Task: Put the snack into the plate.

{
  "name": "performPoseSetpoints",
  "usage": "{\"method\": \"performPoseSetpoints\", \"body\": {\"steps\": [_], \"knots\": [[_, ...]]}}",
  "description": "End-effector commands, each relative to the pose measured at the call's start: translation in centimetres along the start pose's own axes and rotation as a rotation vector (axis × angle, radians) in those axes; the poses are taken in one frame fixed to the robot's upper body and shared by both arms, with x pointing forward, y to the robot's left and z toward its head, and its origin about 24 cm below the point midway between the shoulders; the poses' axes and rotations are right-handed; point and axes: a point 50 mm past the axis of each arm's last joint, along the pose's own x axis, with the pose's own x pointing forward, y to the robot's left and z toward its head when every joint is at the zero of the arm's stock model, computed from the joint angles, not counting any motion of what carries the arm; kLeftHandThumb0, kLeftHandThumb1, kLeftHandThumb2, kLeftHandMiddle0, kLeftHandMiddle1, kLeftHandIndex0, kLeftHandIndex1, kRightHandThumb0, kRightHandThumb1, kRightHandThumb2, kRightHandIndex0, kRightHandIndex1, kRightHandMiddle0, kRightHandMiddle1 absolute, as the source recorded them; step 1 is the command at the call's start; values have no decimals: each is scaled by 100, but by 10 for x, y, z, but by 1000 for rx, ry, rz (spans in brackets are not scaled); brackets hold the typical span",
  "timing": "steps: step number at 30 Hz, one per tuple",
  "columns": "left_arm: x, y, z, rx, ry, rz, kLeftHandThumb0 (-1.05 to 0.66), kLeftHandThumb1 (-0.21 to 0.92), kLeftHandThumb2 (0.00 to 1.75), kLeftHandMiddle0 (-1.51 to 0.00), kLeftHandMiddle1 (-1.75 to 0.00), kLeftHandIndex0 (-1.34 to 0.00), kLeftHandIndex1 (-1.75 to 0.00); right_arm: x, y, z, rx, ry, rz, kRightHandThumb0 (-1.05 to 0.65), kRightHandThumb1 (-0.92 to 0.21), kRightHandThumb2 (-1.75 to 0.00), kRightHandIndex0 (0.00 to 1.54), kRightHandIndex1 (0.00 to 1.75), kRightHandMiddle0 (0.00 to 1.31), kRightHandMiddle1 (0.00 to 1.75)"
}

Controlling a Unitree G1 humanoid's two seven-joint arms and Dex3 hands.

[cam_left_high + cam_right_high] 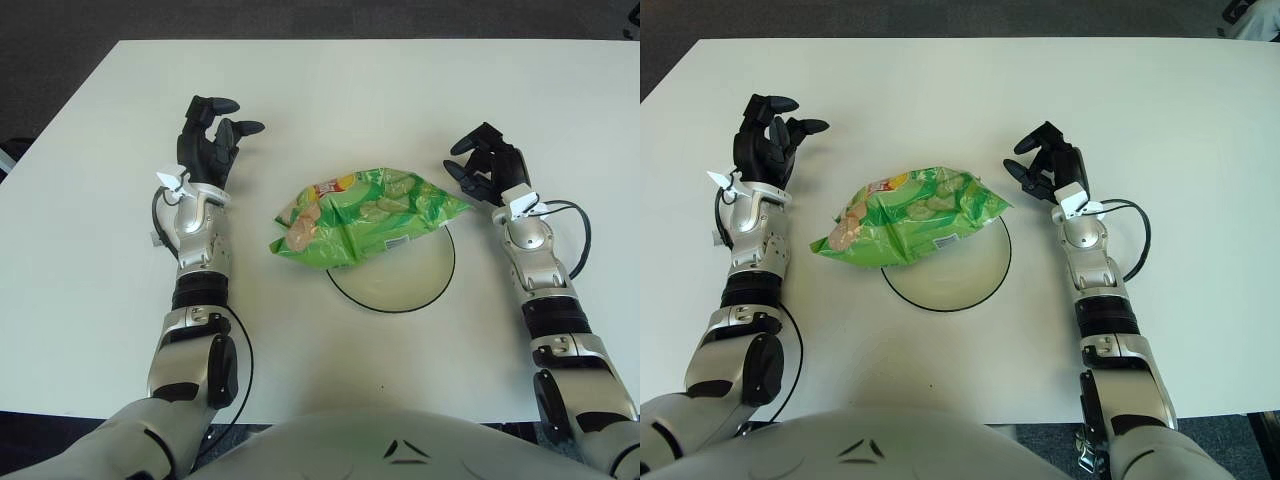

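A white table (320, 90) fills the view, with dark floor showing beyond its far edge and corners. Near the middle of the table, somewhat toward the near edge, sits a shallow, pale round plate (425, 290) with a thin dark rim. The green chip bag (365, 215), printed with pictures of crisps and a red and yellow logo, lies across the plate's far-left part: its right end covers the plate's far rim, while its left end hangs past the rim and seems to lie on the bare table toward the left edge. So the snack is only partly on the plate, draped over the rim rather than settled inside it, which suggests the placing is either just finished loosely or needs a nudge to the right. The left hand (208, 145) is over the table to the left of the bag, clear of it, its dark fingers loosely curved and pointing to the right, gripping nothing. The right hand (487, 165) is just beside the bag's right tip, near the plate's far-right rim, fingers half curled with a gap between them and nothing held; whether a fingertip touches the foil I cannot tell.
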Motion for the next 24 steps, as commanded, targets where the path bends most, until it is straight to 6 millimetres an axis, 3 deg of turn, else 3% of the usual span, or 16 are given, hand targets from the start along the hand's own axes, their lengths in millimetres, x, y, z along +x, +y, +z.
{"method": "performPoseSetpoints", "body": {"steps": [1,10,20,24], "knots": [[-35,7,-37,26,225,1,-35,92,36,-59,-159,-36,-158,-62,25,-64,1,315,85,-37,-92,-28,81,168,46,149],[-38,2,-44,15,363,-69,-35,92,39,-57,-167,-33,-161,-61,25,-63,5,308,80,-37,-92,-28,82,167,46,148],[-36,2,-44,74,382,-65,-35,92,37,-56,-167,-36,-158,-60,26,-62,29,295,58,-37,-92,-28,82,168,46,149],[-35,3,-44,95,378,-60,-35,92,36,-56,-167,-37,-158,-59,25,-61,48,284,36,-37,-87,-41,80,172,43,154]]}}
